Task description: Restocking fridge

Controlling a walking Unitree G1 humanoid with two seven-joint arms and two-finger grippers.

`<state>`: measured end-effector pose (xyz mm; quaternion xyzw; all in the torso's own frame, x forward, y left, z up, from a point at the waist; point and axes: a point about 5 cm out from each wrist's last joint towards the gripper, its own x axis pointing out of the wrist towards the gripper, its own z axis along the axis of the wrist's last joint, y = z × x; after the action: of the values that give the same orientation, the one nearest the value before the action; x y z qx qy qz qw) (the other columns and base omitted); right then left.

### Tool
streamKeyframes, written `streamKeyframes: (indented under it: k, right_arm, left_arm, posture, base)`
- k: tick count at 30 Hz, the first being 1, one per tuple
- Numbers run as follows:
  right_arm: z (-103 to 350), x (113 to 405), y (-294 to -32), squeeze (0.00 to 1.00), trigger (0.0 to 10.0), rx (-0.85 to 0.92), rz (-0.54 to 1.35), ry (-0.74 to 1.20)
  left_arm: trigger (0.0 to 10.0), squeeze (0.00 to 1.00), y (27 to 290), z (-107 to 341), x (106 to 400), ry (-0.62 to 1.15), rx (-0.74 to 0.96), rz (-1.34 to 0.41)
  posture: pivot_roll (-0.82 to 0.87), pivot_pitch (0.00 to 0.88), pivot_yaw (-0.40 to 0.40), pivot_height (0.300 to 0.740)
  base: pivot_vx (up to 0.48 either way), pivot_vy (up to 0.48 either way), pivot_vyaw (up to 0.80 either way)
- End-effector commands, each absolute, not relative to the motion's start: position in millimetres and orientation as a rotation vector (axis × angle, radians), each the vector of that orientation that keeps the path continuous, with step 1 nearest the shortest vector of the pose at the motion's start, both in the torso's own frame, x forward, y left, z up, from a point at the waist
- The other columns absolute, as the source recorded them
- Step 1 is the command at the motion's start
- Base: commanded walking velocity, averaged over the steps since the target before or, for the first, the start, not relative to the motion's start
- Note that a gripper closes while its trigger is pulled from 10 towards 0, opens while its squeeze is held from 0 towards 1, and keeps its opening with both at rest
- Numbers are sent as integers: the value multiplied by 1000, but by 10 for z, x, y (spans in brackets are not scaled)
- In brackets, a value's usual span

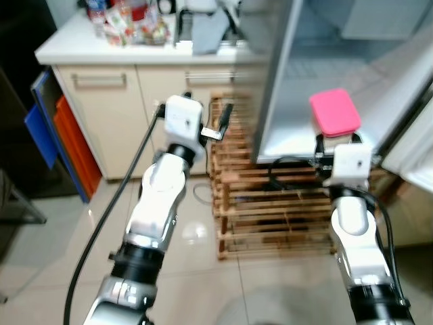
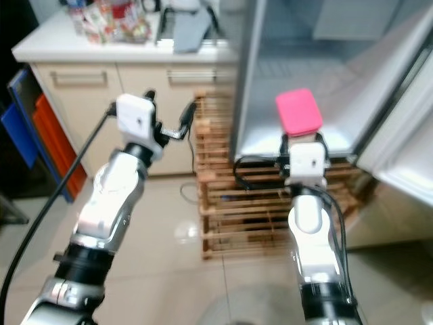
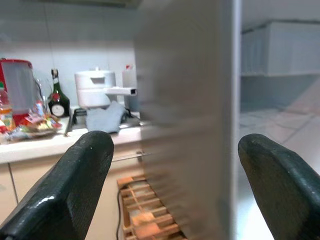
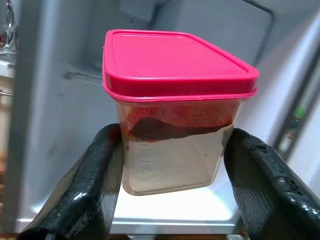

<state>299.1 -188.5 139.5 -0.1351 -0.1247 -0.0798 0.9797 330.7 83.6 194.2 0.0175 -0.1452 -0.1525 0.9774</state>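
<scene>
A clear tub with a pink lid (image 1: 334,112) holds dark red food at its top. My right gripper (image 1: 336,138) is shut on the tub's sides (image 4: 172,150), and both black fingers (image 4: 100,180) press its walls. It is held upright in front of the open fridge (image 1: 304,68), just above the pale lower shelf (image 1: 287,143). My left gripper (image 1: 220,122) is raised beside the fridge's left edge, over the wooden rack (image 1: 270,203). It is open, with nothing between its fingers (image 3: 75,185).
The fridge door (image 1: 414,152) stands open at the right. A counter (image 1: 74,46) with bottles, snack packs and a grey cloth runs along the back left, above cream cabinets (image 1: 101,115). Blue and orange boards (image 1: 51,132) lean at far left. A black cable trails down my left arm.
</scene>
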Motion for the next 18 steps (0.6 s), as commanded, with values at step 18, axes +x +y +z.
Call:
streamKeyframes:
  k: [18]
  right_arm:
    - [1246, 3027, -1836, 0, 0, -103, -139, -178]
  left_arm:
    - [10000, 0, 708, 1786, 3279, -214, 36, -426]
  posture:
    - [-123, 0, 35, 740]
  base:
    - [133, -152, 0]
